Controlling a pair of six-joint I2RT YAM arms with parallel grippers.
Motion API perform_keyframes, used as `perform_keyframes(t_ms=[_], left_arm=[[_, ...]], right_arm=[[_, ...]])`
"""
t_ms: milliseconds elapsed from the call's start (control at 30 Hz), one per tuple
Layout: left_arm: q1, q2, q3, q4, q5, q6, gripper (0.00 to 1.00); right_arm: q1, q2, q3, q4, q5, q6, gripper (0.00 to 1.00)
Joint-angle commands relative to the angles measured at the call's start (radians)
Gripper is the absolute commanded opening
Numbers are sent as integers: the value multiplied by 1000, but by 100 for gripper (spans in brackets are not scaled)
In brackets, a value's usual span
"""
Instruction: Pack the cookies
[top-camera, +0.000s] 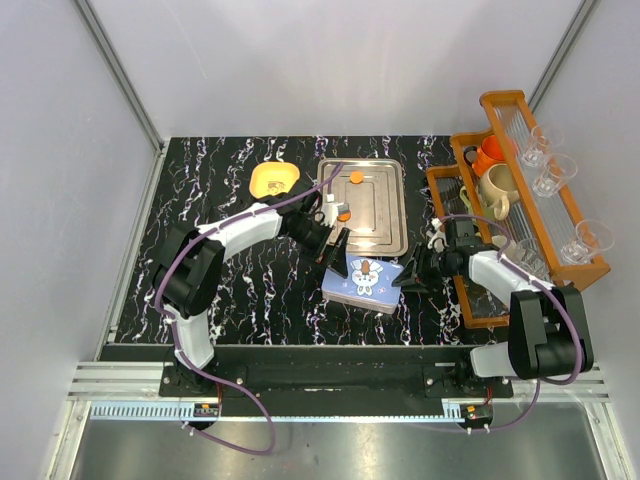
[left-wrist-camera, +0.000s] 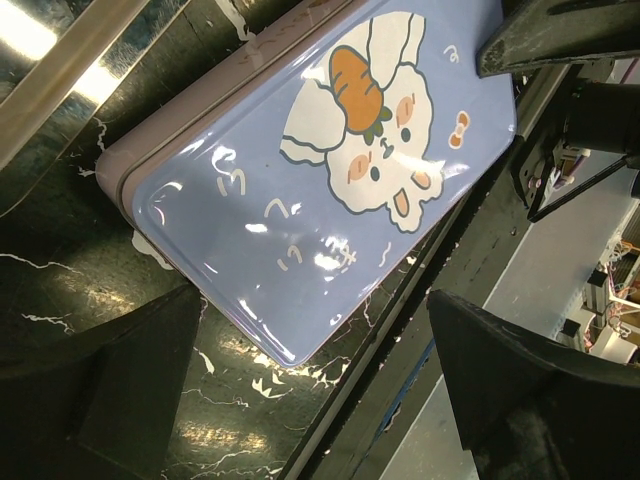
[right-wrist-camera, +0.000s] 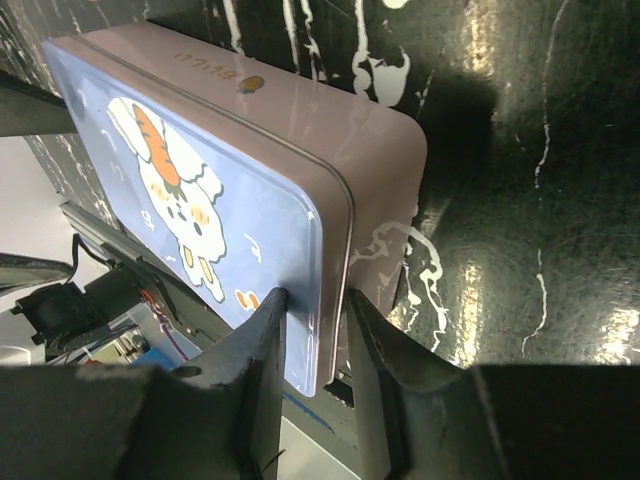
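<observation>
Cookies (top-camera: 355, 178) on metal tray (top-camera: 385, 225): one orange at far part, another near left edge. Left gripper (left-wrist-camera: 310, 400) spread wide over closed blue rabbit tin (top-camera: 363, 285), not touching. Right gripper (right-wrist-camera: 315, 310) clamped on tin's lid rim.

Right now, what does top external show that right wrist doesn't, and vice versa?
Only top external: the metal tray with an orange cookie, the yellow dish, the wooden rack of glasses and mugs. Only right wrist: lettering on the bunny tin's pink side wall, and how the right gripper pinches the lid's edge. Both: the closed tin on the black marble table.
</observation>
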Motion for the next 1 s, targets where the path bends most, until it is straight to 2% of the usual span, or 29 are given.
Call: perform_keyframes(t_ms=[0, 467, 533, 700, 800, 967], left_arm=[[-14, -24, 36, 20, 42, -9, 99], [-21, -35, 1, 26, 26, -6, 98], [-21, -44, -14, 27, 15, -4, 97], [-22, -52, -25, 18, -46, -1, 96], [-22, -50, -30, 9, -86, 1, 96], [-24, -49, -47, 6, -128, 11, 96]], right_arm=[[5, 57, -15, 33, 104, -17, 16], [-3, 113, 28, 10, 107, -31, 5], [-1, 102, 24, 8, 110, -31, 7], [-1, 56, 22, -1, 120, -31, 24], [-3, 47, 30, -5, 117, -39, 29], [-3, 79, 68, -19, 109, -53, 32]])
